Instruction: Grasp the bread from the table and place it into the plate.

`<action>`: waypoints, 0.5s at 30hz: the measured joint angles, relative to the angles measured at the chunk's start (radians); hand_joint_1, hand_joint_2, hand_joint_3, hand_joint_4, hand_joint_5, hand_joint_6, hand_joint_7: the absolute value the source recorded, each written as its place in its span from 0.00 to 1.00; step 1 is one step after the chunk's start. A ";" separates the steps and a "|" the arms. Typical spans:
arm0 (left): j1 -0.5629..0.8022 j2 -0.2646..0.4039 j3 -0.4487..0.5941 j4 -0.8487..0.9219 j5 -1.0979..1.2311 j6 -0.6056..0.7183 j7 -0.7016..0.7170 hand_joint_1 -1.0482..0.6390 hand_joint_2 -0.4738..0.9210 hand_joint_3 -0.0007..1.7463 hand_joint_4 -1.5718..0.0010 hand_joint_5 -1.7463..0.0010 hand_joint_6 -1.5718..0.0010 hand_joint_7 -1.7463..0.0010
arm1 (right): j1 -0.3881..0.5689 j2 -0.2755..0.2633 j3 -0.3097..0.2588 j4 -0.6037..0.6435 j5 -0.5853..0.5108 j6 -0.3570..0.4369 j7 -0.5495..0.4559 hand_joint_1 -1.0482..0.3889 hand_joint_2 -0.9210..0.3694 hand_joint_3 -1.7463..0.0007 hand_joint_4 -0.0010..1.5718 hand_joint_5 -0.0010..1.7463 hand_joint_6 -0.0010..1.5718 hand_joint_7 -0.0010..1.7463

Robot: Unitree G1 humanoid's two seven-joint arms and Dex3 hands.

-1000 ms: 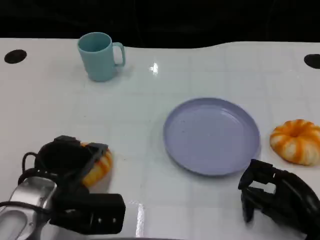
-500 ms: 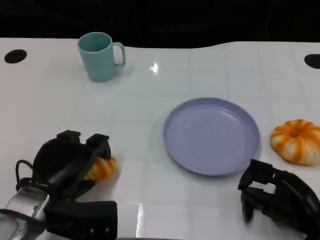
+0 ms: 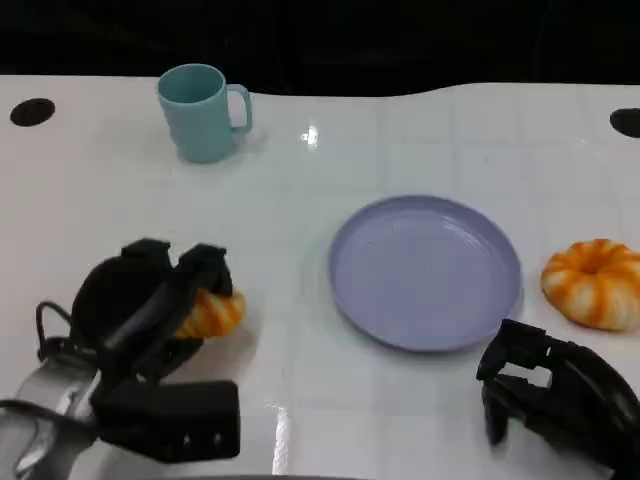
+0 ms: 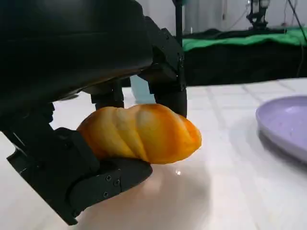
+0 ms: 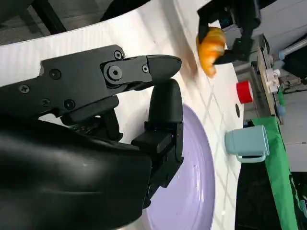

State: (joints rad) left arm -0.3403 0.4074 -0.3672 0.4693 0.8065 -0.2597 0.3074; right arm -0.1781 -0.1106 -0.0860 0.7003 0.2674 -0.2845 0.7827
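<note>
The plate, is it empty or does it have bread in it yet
Empty. The plate shows bare purple; the bread is held in the left robot hand, apart from it.

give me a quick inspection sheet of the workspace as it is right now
surface: white table, glossy, faint grid lines
job's things: bread gripped in the left hand, apparently lifted off the table in the left wrist view; purple plate holds nothing
clutter: teal cup at far left; orange ring-shaped bread right of the plate
hands: left holds the bread; right hand near the plate's edge, holding nothing, fingers closed
cables: black cable looped by the left wrist
surroundings: dark backdrop beyond the table; green cloth in the left wrist view
</note>
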 measured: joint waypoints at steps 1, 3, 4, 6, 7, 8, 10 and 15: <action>-0.014 -0.007 0.000 0.000 -0.002 -0.001 0.008 0.53 0.71 0.70 0.55 0.00 0.66 0.00 | 0.000 0.000 0.001 -0.001 -0.001 0.001 -0.004 0.33 0.00 0.89 0.45 1.00 0.43 0.86; -0.040 -0.020 0.000 0.003 -0.008 -0.006 0.018 0.51 0.73 0.66 0.55 0.00 0.67 0.00 | 0.000 0.000 0.001 -0.002 -0.001 0.001 -0.005 0.34 0.00 0.88 0.45 1.00 0.43 0.87; -0.053 -0.026 -0.001 0.005 -0.009 -0.008 0.018 0.49 0.77 0.61 0.56 0.00 0.68 0.00 | 0.000 0.000 0.001 0.000 0.000 -0.001 -0.001 0.34 0.00 0.88 0.45 1.00 0.42 0.87; -0.074 -0.036 -0.002 0.011 -0.010 -0.010 0.018 0.50 0.77 0.57 0.54 0.00 0.66 0.00 | -0.002 0.000 0.001 0.004 0.001 -0.006 0.006 0.33 0.00 0.88 0.45 1.00 0.42 0.88; -0.086 -0.047 -0.002 0.019 -0.011 -0.011 0.020 0.50 0.77 0.56 0.53 0.00 0.66 0.00 | -0.002 0.000 0.001 0.005 0.001 -0.008 0.007 0.33 0.00 0.88 0.45 1.00 0.42 0.88; -0.097 -0.056 -0.005 0.026 -0.011 -0.014 0.025 0.50 0.78 0.53 0.53 0.00 0.65 0.00 | -0.002 0.000 0.001 0.005 0.000 -0.009 0.006 0.33 0.00 0.88 0.45 1.00 0.42 0.88; -0.121 -0.076 -0.013 0.042 -0.008 -0.020 0.041 0.50 0.82 0.44 0.52 0.00 0.65 0.00 | -0.002 0.000 0.001 0.006 0.000 -0.011 0.005 0.33 0.00 0.88 0.46 1.00 0.42 0.88; -0.167 -0.106 -0.028 0.079 -0.004 -0.026 0.071 0.50 0.84 0.41 0.52 0.00 0.65 0.00 | -0.002 0.000 0.003 0.007 -0.001 -0.018 0.005 0.33 0.00 0.87 0.46 1.00 0.42 0.88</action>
State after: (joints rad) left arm -0.5071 0.3013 -0.3957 0.5488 0.8028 -0.2853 0.3787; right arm -0.1800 -0.1106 -0.0834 0.7069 0.2662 -0.3024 0.7873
